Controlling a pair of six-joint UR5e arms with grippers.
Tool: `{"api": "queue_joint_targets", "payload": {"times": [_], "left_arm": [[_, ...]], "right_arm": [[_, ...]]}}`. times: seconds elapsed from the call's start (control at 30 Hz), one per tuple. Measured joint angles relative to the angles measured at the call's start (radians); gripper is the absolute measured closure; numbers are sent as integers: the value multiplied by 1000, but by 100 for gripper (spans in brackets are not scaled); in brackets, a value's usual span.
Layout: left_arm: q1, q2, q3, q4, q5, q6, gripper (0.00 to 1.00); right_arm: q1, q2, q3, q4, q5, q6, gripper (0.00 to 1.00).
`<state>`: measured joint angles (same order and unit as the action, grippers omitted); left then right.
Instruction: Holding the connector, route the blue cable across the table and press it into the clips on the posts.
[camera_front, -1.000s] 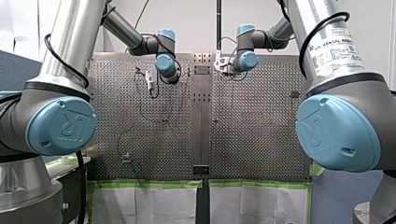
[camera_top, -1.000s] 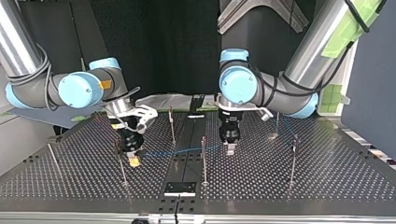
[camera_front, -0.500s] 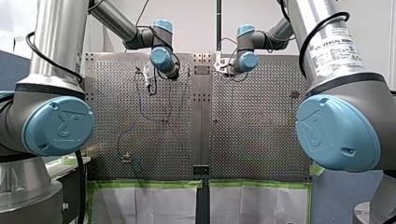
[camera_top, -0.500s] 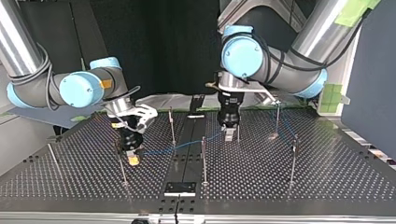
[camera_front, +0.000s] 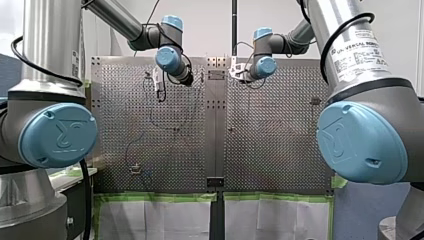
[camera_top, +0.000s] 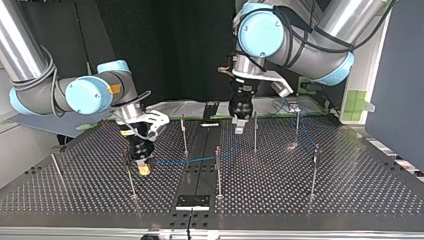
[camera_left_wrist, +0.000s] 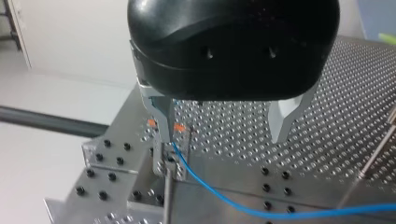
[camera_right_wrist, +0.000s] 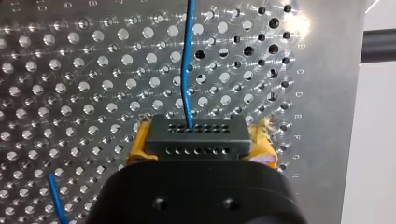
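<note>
In the right wrist view, my right gripper (camera_right_wrist: 198, 156) is shut with yellow pads on the black connector (camera_right_wrist: 196, 128). The blue cable (camera_right_wrist: 188, 60) runs out of the connector over the perforated plate. In the top view that gripper (camera_top: 143, 167) hangs low at the left, and the cable (camera_top: 175, 161) stretches rightward past the middle post (camera_top: 218, 170). My left gripper (camera_top: 239, 122) hovers above the plate further back, open and holding nothing. In the left wrist view its metal fingers (camera_left_wrist: 163, 121) stand wide apart, one beside a post clip (camera_left_wrist: 180, 147) with the cable (camera_left_wrist: 233, 205) seated in it.
Several thin posts stand on the plate, among them one near my left gripper (camera_top: 255, 132), one at the right (camera_top: 314, 170) and one before my right gripper (camera_top: 131, 180). A black block (camera_top: 192, 201) sits at the near edge of the centre rail.
My left gripper has lifted and drawn back toward the far side of the top view, away from the cable. My right gripper has held still with the connector.
</note>
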<state>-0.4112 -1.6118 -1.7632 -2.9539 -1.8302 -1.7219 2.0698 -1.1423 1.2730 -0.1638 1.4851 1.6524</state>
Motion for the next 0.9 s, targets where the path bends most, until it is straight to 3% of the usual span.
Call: {"api": "queue_joint_targets", "payload": {"times": [0.17, 0.37, 0.9], "left_arm": [[-27, 28, -2, 25, -13, 42, 0], [-66, 26, 18, 67, -59, 93, 0], [-207, -94, 157, 38, -201, 217, 0]], "right_arm": [[0, 0, 14, -1, 2, -1, 100], [0, 0, 27, -1, 9, -3, 100], [-4, 0, 65, -2, 18, -3, 100]]}}
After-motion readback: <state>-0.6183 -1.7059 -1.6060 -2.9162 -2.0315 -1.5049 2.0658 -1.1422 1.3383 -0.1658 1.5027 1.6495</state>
